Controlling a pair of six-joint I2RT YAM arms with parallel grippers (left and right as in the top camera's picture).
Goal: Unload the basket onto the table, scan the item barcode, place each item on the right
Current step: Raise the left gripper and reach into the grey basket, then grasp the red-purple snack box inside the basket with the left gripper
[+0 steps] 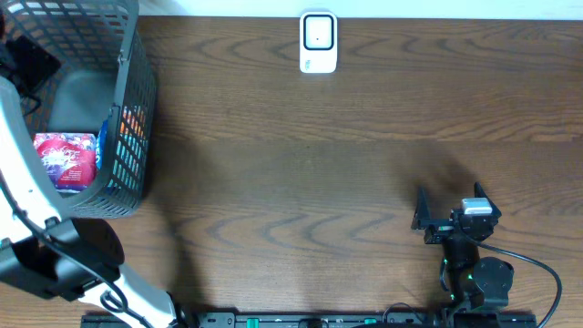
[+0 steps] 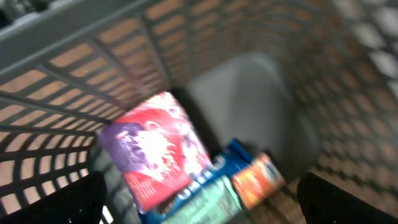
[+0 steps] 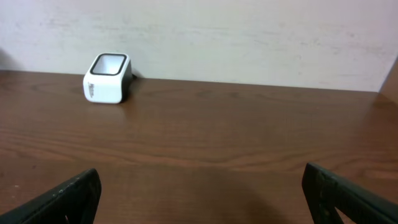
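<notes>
Fingers [image 2: 50, 205] of the left gripper [image 2: 199, 186] are spread wide with nothing between them, hanging over the dark grey plastic mesh basket [image 2: 74, 81] at the left end of the brown wood-grain table [image 1: 319, 182]. Wrist view is blurred, but directly below sits the red-and-purple flat packet [image 2: 155, 149], top of the pile and tilted. A blue packet [image 2: 235, 154], a pale green packet [image 2: 205, 202] and a small orange packet [image 2: 258, 180] lie partly under or beside it. Right gripper [image 3: 199, 186] is also wide open and empty, parked low over bare table near the front edge on the right, well apart from everything. White box-shaped barcode scanner [image 1: 318, 42] stands at the far edge, mid-table, window facing up. My read: this is the pick step, nothing grasped or scanned yet. Red-and-purple packet looks like the easiest target. Next move calls for a straight descent into the basket, closing across the packet's narrow side without snagging the mesh wall or its neighbours, then a carry over to the scanner. Barcode side can't be made out from here, so it may need a flip.
</notes>
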